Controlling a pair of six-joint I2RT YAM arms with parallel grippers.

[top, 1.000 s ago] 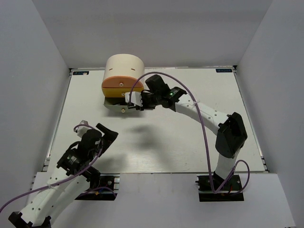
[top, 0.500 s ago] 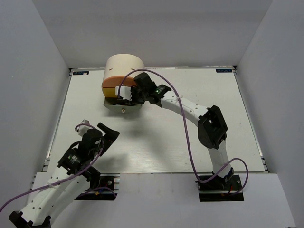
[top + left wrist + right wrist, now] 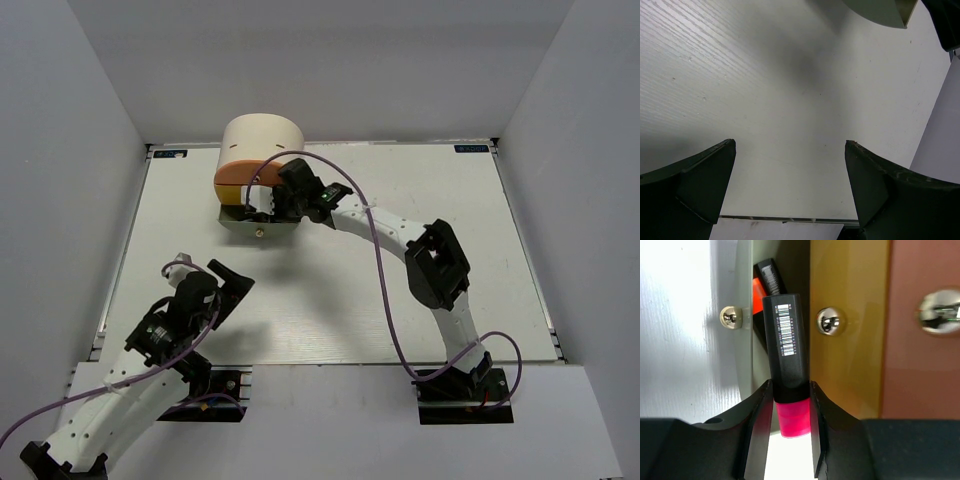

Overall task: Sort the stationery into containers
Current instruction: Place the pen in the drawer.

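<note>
My right gripper is shut on a black highlighter with a pink cap. It holds the highlighter over the pulled-out bottom drawer of the cream cabinet. A second highlighter with an orange cap lies inside that open drawer. Beside it are the shut yellow drawer with its knob and the orange drawer. In the top view the right gripper is at the cabinet's front. My left gripper is open and empty above bare table, and it also shows in the top view.
The open drawer's pale front sticks out onto the white table; its corner shows in the left wrist view. The right arm stretches across the table's middle. Grey walls stand on three sides.
My right arm has moved a little left and down at the cabinet, holding the pink-capped highlighter over the open bottom drawer. The left arm has barely moved.
</note>
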